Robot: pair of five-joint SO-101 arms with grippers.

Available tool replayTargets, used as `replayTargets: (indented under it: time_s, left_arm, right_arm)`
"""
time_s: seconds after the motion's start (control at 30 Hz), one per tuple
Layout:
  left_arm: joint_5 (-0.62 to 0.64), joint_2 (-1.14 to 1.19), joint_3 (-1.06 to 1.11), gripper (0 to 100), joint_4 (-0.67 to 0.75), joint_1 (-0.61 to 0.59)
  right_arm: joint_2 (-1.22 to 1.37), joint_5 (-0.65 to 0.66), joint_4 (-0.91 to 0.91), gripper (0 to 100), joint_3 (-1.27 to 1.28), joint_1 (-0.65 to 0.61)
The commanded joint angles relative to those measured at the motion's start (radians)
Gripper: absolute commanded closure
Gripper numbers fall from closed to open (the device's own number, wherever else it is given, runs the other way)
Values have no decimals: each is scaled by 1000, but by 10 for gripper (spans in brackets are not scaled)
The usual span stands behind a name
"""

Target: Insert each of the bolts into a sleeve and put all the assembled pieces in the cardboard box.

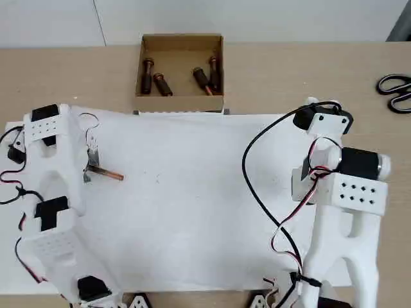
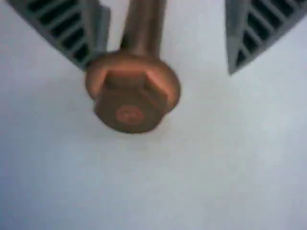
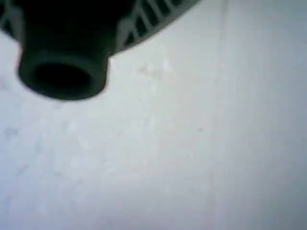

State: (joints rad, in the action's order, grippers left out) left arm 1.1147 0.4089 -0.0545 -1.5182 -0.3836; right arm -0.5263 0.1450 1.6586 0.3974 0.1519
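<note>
Last loose bolt (image 2: pixel 132 96) lies mid-left on the sheet (image 1: pixel 192 192) inside the spread left claw (image 2: pixel 163 67); right claw (image 3: pixel 96 24) pinches a sleeve (image 3: pixel 62 72); four pieces (image 1: pixel 161 84) already sit in the box (image 1: pixel 182 37), upper centre.

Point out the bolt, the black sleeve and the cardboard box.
bolt (image 2: pixel 130 103): left wrist view, on its head.
black sleeve (image 3: pixel 62 61): right wrist view, on its rim.
cardboard box (image 1: pixel 180 102): high view, on its front wall.

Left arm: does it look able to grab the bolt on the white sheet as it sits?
Probably yes. The left gripper has its jaws open on either side of the bolt, with nothing else between them on the sheet.
</note>
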Motion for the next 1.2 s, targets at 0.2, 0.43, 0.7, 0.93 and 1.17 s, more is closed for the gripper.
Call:
replayTargets:
  time_s: [0.2, 0.43, 0.7, 0.93, 1.17]
  left_arm:
    - [5, 26, -1, 881, 69, 5]
    - [6, 166, -5, 882, 64, 2]
    - [6, 170, -91, 994, -18, 6]
    - [0, 170, -295, 994, -121, 8]
    - [-146, 169, -567, 994, -235, 94]
  right_arm:
    - [-27, -3, -13, 995, -3, 7]
    - [-28, -3, -13, 995, -3, 7]
    - [-30, -3, -13, 995, -3, 8]
    - [-30, -6, -18, 995, -3, 4]
    - [-31, -11, -12, 995, -8, 4]
